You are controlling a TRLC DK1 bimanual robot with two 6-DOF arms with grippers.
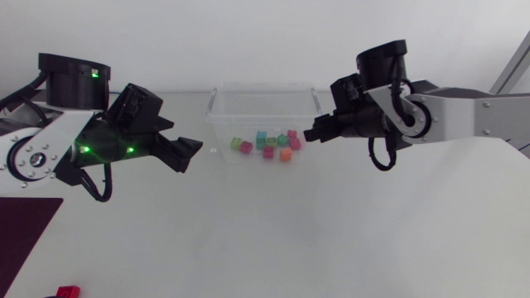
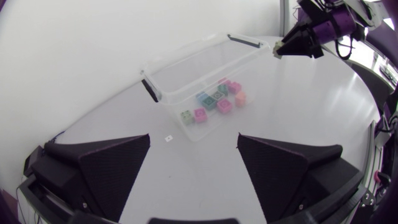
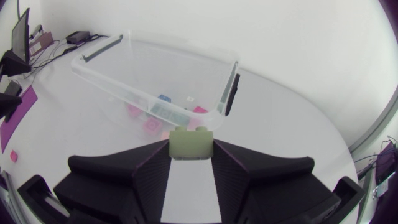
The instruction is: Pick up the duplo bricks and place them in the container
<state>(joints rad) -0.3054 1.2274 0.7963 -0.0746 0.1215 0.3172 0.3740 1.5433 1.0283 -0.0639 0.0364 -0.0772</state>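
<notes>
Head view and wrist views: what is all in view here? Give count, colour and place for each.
container: one, clear plastic, on the table between the arms.
bricks: about ten; pink, green, teal, orange; on the container's floor.
pale green brick: one, between the right end effector's fingers.
red brick: one, at the head view's lower left edge.
dark red mat: one, beside the red brick.
left end effector: open, empty, facing the container.
right end effector: shut on the pale green brick, at the container's right end.

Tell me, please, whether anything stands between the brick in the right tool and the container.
Nothing visible does. The right tool holds the green brick close to the container; only its own rim and black handle lie ahead.
</notes>
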